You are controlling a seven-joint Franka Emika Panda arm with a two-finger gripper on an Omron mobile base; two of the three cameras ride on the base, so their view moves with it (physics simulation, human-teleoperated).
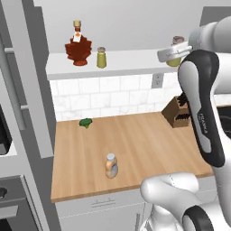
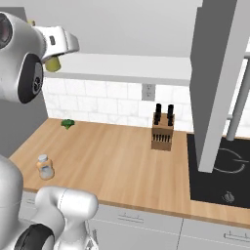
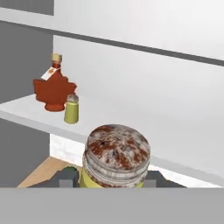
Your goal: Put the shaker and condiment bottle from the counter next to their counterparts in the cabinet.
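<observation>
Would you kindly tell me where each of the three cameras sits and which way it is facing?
Left base view: behind the arm on its left, looking forward over the counter at the shelf; the white arm rises at right.
Right base view: behind on the right, facing the counter, knife block and hob; the arm stands at left.
Hand view: on the hand, looking along the claw past the held shaker toward the shelf.
Both base views share the condiment bottle and broccoli.

On the cabinet [image 1: 135, 63], a shaker [image 1: 101, 57] stands right of the maple-leaf bottle [image 1: 78, 45].
</observation>
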